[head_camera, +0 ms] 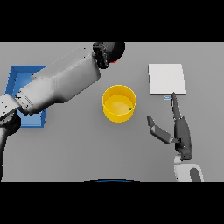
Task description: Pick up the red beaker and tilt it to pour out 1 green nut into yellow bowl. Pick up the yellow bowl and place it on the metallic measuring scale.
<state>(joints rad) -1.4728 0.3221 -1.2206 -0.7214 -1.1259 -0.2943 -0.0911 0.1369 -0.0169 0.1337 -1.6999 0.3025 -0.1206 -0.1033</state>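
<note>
The yellow bowl [116,116] stands mid-table with one green nut [130,108] inside, near its right wall. Beyond it, my left hand [109,51] is curled round the red beaker [115,62]; the hand hides all of the beaker except a red sliver. The metallic measuring scale [166,78], a pale square plate, lies to the bowl's right and farther back, with nothing on it. My right hand [181,133] rests open to the right of the bowl. Its fingers point at the scale's near edge, and its thumb is spread toward the bowl.
A blue tray [17,78] lies at the far left, partly covered by my left forearm [61,83], which crosses the table diagonally above it.
</note>
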